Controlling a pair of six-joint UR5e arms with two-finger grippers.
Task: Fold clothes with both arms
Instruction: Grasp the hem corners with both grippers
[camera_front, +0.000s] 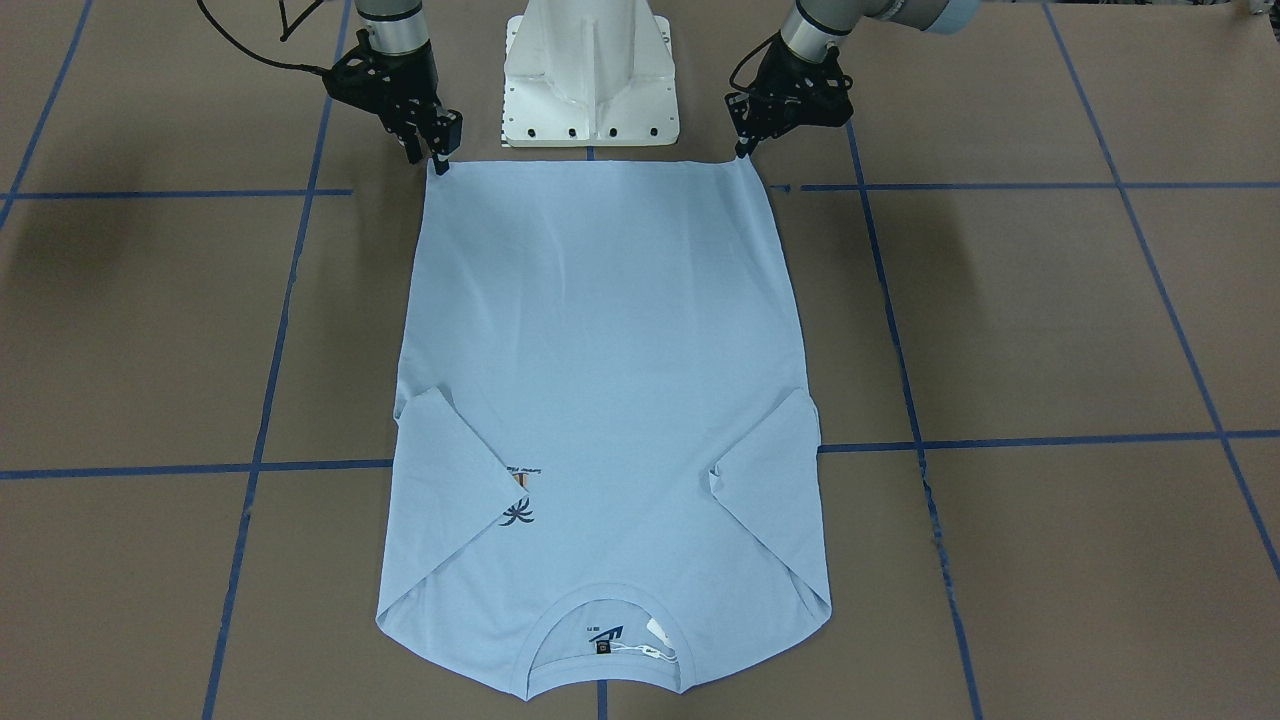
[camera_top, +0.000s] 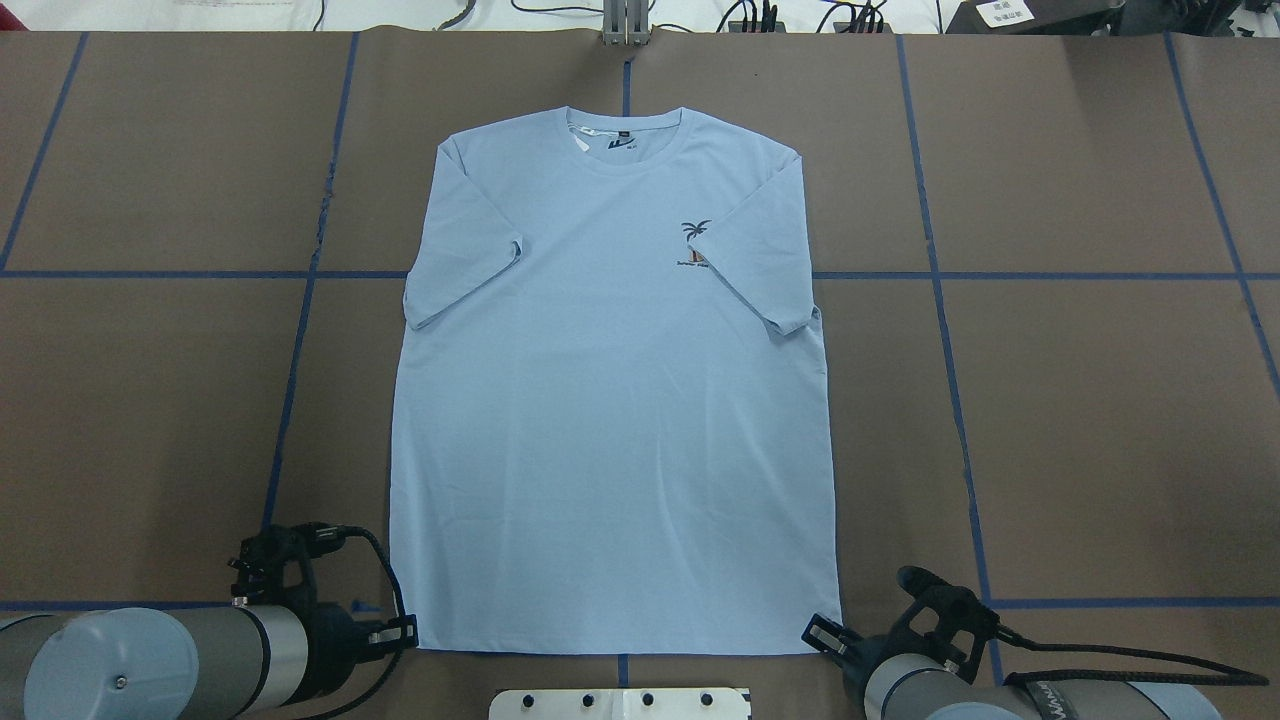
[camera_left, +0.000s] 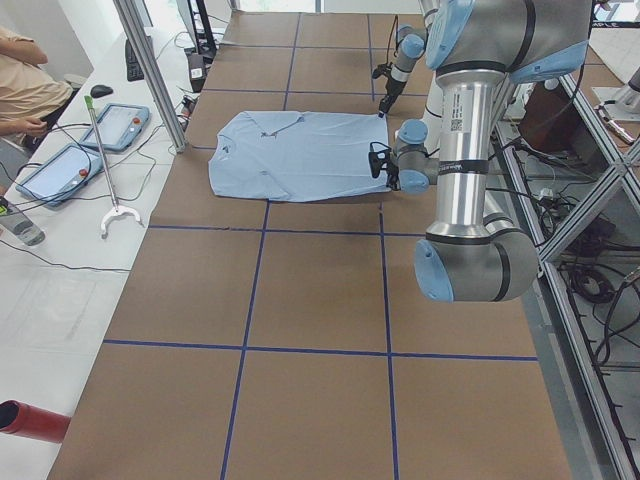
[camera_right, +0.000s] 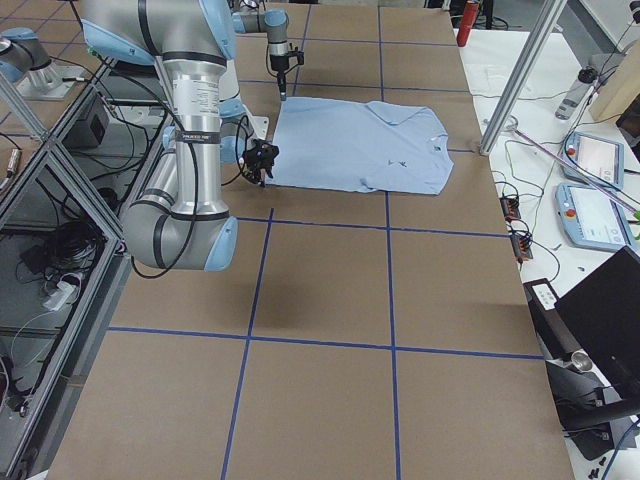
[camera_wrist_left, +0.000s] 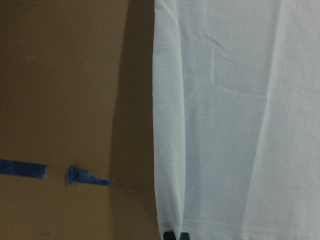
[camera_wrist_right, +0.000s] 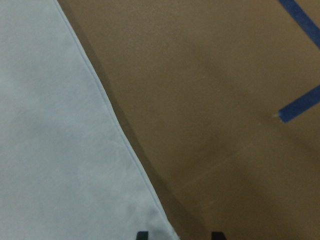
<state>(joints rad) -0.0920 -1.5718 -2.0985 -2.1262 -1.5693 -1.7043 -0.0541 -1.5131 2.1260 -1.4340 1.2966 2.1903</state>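
T-shirt (camera_top: 610, 400) lay flat on worktop (camera_top: 1050, 400), hem near the robot; left pincer (camera_wrist_left: 175, 235) pinched one hem corner, right pincer (camera_wrist_right: 179, 236) gaped ungripped astride the other, so lifting now risked a skewed fold.

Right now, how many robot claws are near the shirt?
2. The left gripper pinches one hem corner of the T-shirt, on the robot's left; the right gripper sits open around the other hem corner. No others show.
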